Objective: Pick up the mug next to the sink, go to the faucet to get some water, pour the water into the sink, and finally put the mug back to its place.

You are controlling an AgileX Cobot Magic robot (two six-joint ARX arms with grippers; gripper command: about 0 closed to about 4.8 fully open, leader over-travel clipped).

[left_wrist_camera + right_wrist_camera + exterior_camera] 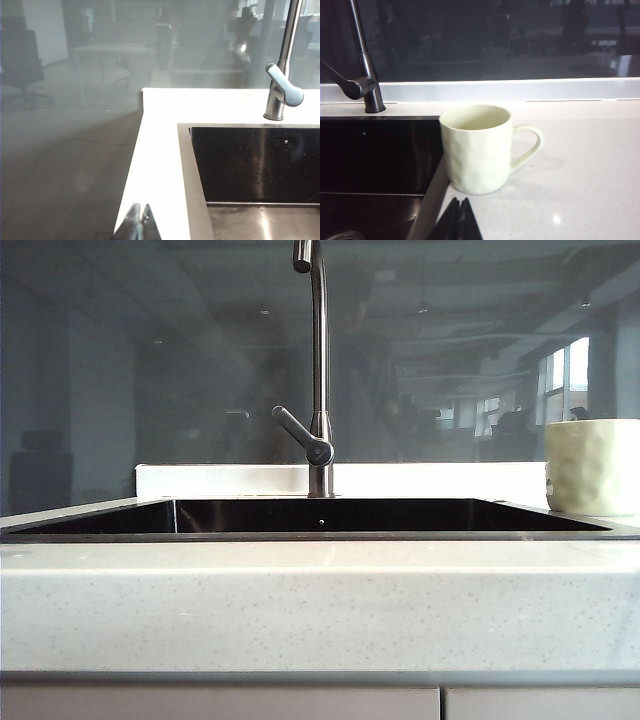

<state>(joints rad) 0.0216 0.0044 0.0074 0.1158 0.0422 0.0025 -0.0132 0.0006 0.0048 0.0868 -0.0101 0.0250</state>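
The pale cream dimpled mug (479, 148) stands upright on the speckled countertop right beside the sink's rim, its loop handle turned away from the basin; it also shows at the exterior view's right edge as the mug (593, 466). The black sink (320, 517) fills the middle, with the steel gooseneck faucet (318, 370) behind it, lever angled to the left. My right gripper (459, 202) is shut and empty, a short way in front of the mug. My left gripper (140, 207) is shut and empty over the counter at the sink's (252, 162) far side from the mug. Neither arm shows in the exterior view.
A glass wall with office reflections stands behind the counter's raised white back ledge (230, 480). The countertop's front edge (320, 600) runs across the exterior view, with cabinet fronts below. Open counter (590, 165) lies past the mug's handle.
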